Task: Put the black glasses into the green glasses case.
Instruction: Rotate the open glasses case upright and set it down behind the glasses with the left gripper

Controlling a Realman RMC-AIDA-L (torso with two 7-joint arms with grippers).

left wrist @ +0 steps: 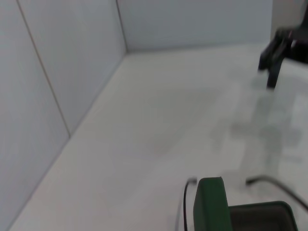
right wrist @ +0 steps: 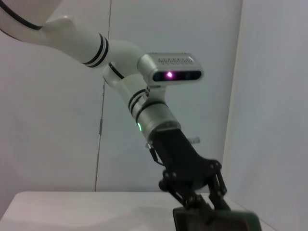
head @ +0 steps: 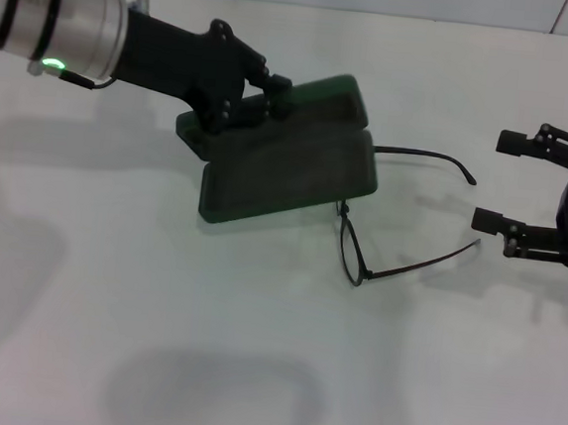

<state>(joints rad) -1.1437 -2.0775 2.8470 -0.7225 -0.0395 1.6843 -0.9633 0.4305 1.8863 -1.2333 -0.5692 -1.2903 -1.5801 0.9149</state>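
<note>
Dark-green lid edge: the left gripper (head: 275, 90) has its fingers pinched on the far rim of the green glasses case (head: 288, 168), on the raised lid; the right wrist view shows the same clamp from the other side (right wrist: 204, 204).
Case posture: open, lid tilted up and back, lined tray facing the robot; its long axis runs roughly left to right above the white table (head: 250, 369), slightly skewed.
Right fingers: the right gripper (head: 496, 181) has its fingers spread wide, nothing between them, held at the table's right side.
Glasses position: the black glasses (head: 355, 249) lie on the table at the case's right end, lens frame partly hidden beneath the raised case, not inside it.
Temple arms: unfolded, both running from the lenses out toward the right gripper, one tip near each finger.
Which way from the fingers: the glasses lie to the robot's left of the open right gripper, long axis pointing at it.
Nearer arm: right, by my judgement; the left is occupied holding the case in the air.
What the move turns on: closing on a thin temple or frame, then carrying leftward over the tray.
</note>
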